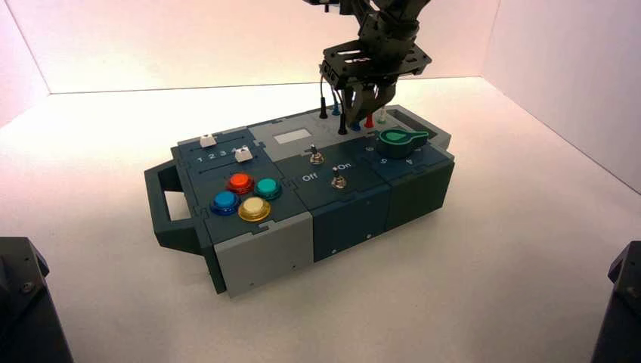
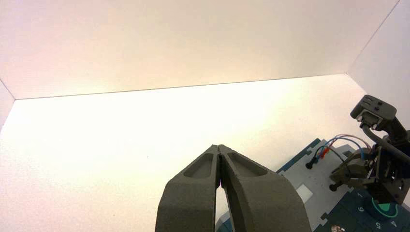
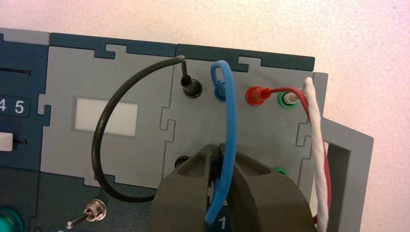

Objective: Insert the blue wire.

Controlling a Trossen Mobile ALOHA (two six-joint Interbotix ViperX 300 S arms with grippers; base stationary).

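Observation:
The blue wire [image 3: 227, 121] has one blue plug [image 3: 220, 91] seated in the blue socket of the far row on the grey wire panel [image 3: 145, 145]. From there its lead loops toward me and passes between the fingers of my right gripper [image 3: 218, 147], which is shut on it. The wire's other end is just below the fingertips. In the high view my right gripper [image 1: 363, 102] hangs over the back right of the box [image 1: 264, 249], among the plugs. My left gripper [image 2: 219, 147] is shut and empty, held high and off to the side of the box.
On the same panel are a black wire [image 3: 104, 125], a red plug [image 3: 255, 95] and a white wire [image 3: 316, 145]. A green socket [image 3: 280, 171] and a black socket [image 3: 182, 161] flank my right fingers. A green knob [image 1: 401, 138], toggle switches [image 1: 315, 157] and coloured buttons [image 1: 240, 181] lie nearer.

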